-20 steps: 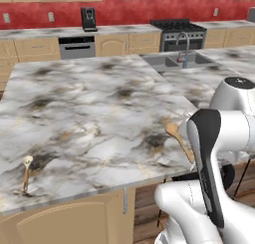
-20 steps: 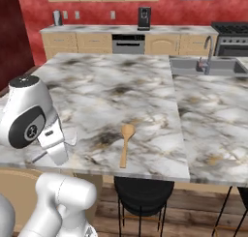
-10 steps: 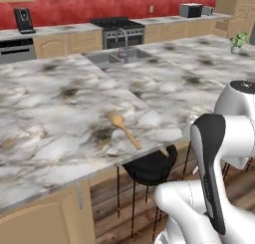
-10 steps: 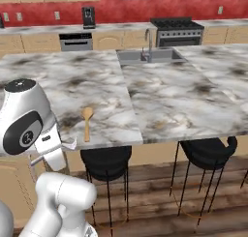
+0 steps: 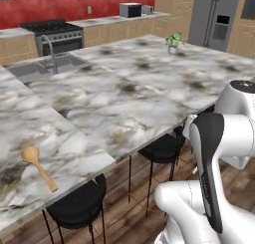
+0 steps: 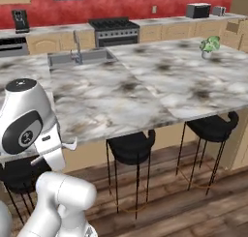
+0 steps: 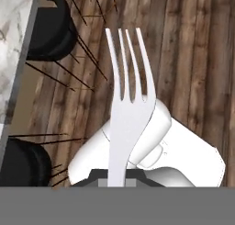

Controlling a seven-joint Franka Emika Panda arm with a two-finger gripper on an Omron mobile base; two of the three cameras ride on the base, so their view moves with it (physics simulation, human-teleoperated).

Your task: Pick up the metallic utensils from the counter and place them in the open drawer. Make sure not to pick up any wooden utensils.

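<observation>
In the hand view my gripper [image 7: 117, 176] is shut on the handle of a pale silvery fork [image 7: 125, 100], one of the metallic utensils. Its tines point away from the hand, over a wooden floor [image 7: 193, 59] beside the counter edge [image 7: 16, 54]. The marble counter [image 5: 139, 93] spreads across both base views [image 6: 145, 81]. A brown wooden spoon [image 5: 37, 166], one of the wooden utensils, lies near the counter's front edge at the far left of the left base view. The open drawer is out of view.
Black bar stools [image 5: 162, 148] [image 6: 131, 146] [image 6: 213, 127] stand under the counter's overhang. A sink with a faucet [image 6: 80, 59] is set into the far side, and a small potted plant [image 6: 209, 46] sits on the counter. A grey fridge [image 5: 214, 19] stands at the back right.
The whole scene has slid left in both base views, so the camera has moved with the base. The wooden spoon now sits at the left edge; the arm's pose looks the same.
</observation>
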